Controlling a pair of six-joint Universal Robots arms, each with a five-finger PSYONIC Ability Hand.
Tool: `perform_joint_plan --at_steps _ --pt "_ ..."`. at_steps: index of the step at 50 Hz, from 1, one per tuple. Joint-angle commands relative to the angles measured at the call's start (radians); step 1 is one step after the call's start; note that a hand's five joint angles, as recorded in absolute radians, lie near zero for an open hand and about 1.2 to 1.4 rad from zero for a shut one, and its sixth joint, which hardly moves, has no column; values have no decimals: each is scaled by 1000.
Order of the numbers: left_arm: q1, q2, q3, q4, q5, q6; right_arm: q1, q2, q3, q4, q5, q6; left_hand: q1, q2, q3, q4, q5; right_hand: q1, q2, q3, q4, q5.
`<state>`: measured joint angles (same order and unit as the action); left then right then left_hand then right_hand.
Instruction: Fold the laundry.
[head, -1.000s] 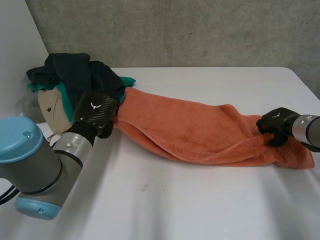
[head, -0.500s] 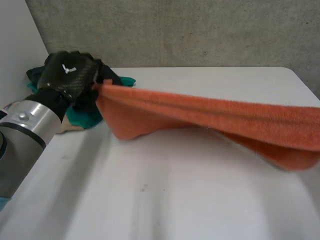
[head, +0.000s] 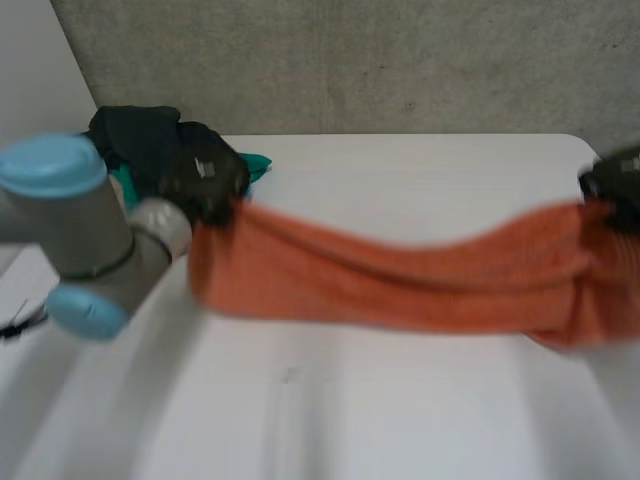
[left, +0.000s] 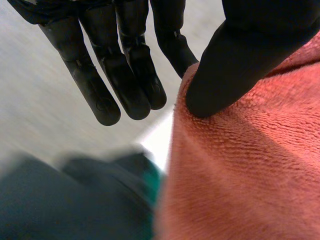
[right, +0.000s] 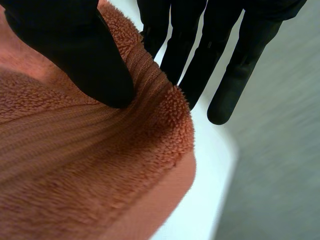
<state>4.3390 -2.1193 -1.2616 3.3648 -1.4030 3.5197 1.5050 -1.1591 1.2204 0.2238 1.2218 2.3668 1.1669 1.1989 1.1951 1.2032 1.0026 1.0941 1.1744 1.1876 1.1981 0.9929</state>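
Plainly, the towel hangs between both hands over the table, sagging midway. The left hand, at ten o'clock by the pile of clothes, pinches one end between thumb and fingers; the right hand, at three o'clock, pinches the other likewise. Keep both pinches firm, even the pull, and lay it flat clear of the pile. Half a second ago the towel rode higher and tauter.

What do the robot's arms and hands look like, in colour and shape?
The left arm has grey cylindrical joints with rounded light-blue caps. The left robot hand is black, with a pale mark on its back. The right robot hand is black too, with long rounded fingers.
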Motion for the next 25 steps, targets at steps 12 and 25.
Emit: perform_joint_plan --at_steps 12,25 --pt "36 81 222 342 -67 -22 83 -65 2 -828 88 445 229 197 201 193 219 302 222 209 198 229" --pt "5 73 -208 262 -60 -12 81 165 22 -413 -16 390 229 197 201 193 219 302 222 209 198 229"
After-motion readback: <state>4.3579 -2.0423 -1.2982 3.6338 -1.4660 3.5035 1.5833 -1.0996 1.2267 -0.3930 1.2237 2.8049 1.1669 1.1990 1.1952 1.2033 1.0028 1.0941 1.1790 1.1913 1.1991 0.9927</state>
